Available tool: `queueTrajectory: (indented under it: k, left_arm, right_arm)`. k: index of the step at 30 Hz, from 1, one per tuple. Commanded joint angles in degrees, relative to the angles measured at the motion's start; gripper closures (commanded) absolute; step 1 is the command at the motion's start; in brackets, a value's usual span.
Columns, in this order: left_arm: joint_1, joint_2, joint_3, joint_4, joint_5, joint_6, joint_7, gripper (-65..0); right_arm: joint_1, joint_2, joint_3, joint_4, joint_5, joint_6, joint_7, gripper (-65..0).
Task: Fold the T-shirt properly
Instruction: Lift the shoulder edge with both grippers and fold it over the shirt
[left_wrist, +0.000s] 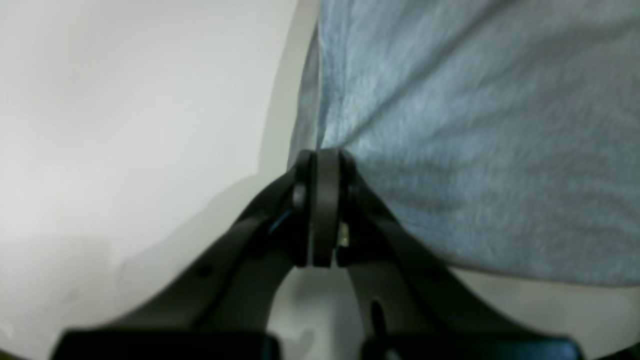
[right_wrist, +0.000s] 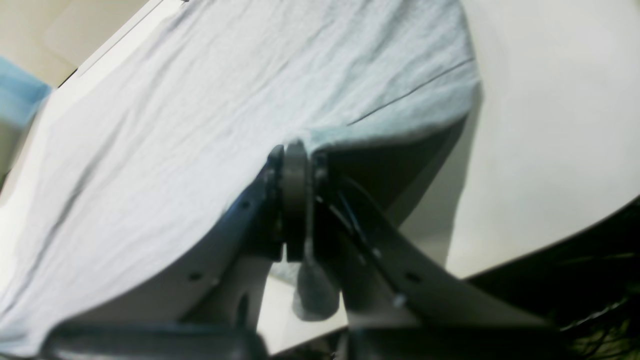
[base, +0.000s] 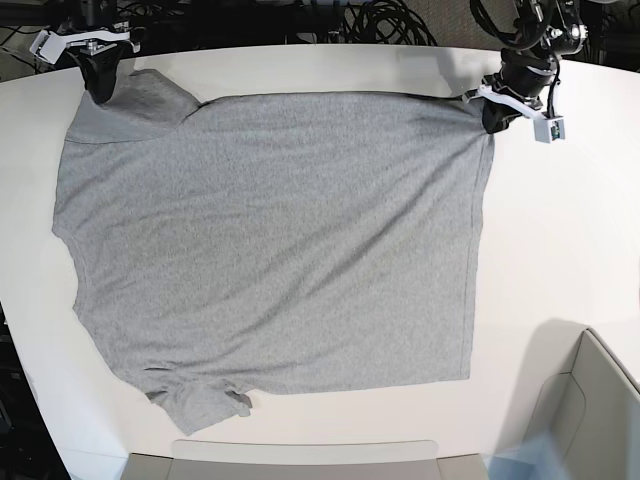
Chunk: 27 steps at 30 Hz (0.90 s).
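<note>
The heather-grey T-shirt (base: 280, 240) lies spread on the white table (base: 560, 230) with its far side lifted by both grippers, plain side up, with its hem toward the right. My left gripper (base: 490, 118) is at the far right corner of the hem. In the left wrist view it (left_wrist: 325, 152) is shut on the edge of the T-shirt (left_wrist: 475, 150). My right gripper (base: 100, 92) sits at the far left, on the upper sleeve. The right wrist view shows it (right_wrist: 295, 147) shut on a raised edge of the T-shirt (right_wrist: 200, 125), with shadow beneath the lifted cloth.
A grey bin (base: 590, 400) stands at the near right corner, and another grey container (base: 290, 462) runs along the near edge. Black cables (base: 380, 20) hang behind the table's far edge. A blue object (right_wrist: 15, 100) shows off the table in the right wrist view.
</note>
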Motion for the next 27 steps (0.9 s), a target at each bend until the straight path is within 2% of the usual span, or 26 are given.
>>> queueTrajectory:
  k: [1, 4, 6, 11, 14, 18, 20, 22, 27]
  left_arm:
    - [-0.5, -0.25, -0.41, 0.92, -0.42, 0.02, -0.84, 0.0]
    - [-4.19, -0.34, -0.76, 0.92, -0.33, 0.11, 2.67, 0.0]
    - [-7.01, -0.34, -1.2, 0.92, -0.33, 0.2, 6.63, 0.0]
    - [-13.95, -0.08, -5.33, 0.74, 0.02, 0.2, 12.34, 0.0]
    - [-17.12, -0.17, -7.97, 0.74, 0.02, 0.2, 15.68, 0.0]
    - [-21.6, -0.34, -8.14, -0.84, 1.34, 0.2, 19.46, 0.0]
    - [-24.06, -0.34, -8.14, -3.13, 3.01, 0.2, 19.99, 0.0]
    - [-26.17, -0.43, -8.14, -5.32, 4.68, 0.11, 20.17, 0.0]
    - [-30.3, -0.43, -7.62, -8.23, 10.04, -0.24, 20.17, 0.0]
  right_arm:
    - [-0.51, 0.84, 1.04, 0.84, -0.07, 0.56, 1.52, 0.0]
    - [0.63, 0.93, 3.68, 1.11, 0.9, 0.56, -2.78, 0.0]
    - [3.18, 0.93, 7.2, 1.81, 1.78, 0.82, -9.38, 0.0]
    - [10.83, -0.3, 14.67, 4.09, 1.69, 1.08, -24.94, 0.0]
    - [15.05, -0.83, 16.87, 5.85, 1.51, 1.17, -31.53, 0.0]
    - [21.2, -0.83, 17.31, 5.94, 1.16, 1.17, -38.48, 0.0]
    - [24.02, -1.18, 17.22, 5.94, -1.21, 1.08, -41.38, 0.0]
    - [26.21, -3.12, 17.31, 6.12, -3.76, 1.0, -43.22, 0.0]
    - [33.34, -6.02, 17.4, 5.76, -14.05, 1.08, -48.41, 0.0]
